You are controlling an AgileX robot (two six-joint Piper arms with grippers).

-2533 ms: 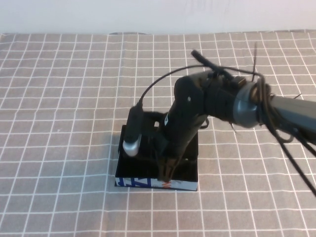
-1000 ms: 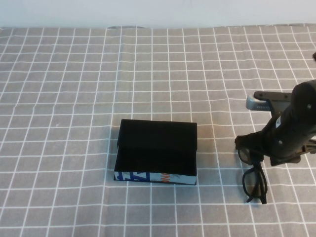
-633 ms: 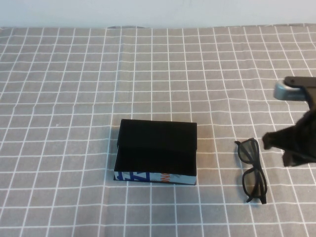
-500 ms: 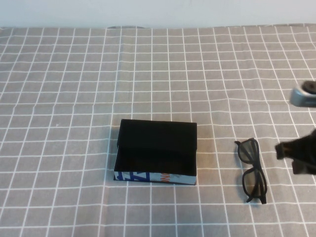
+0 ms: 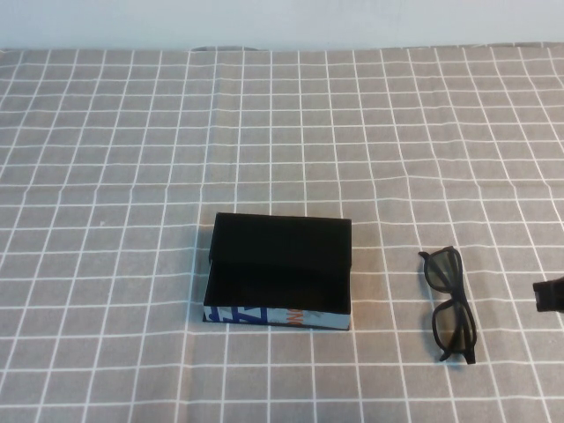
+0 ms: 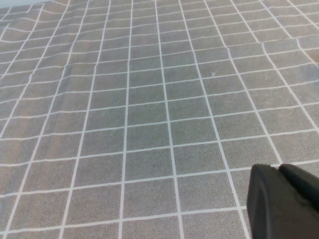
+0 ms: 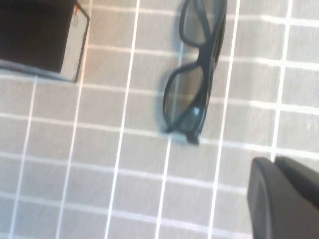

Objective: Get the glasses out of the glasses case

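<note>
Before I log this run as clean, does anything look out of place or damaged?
Nothing stands out. The glasses lie folded on the checked cloth, to the right of the open glasses case, apart from it. The right tool sits at the table's right edge; the left tool hangs over bare cloth.

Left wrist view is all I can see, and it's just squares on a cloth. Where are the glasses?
Observer: The glasses lie on the cloth to the right of the glasses case, apart from it.
Operator: Is the box open?
Observer: Yes. Its lid flap is folded back, and nothing shows in its dark inside.
Operator: Is an arm holding the glasses?
Observer: No. The right gripper hangs off to the right of them, not touching. The left gripper, the one you see, is over bare cloth.
</note>
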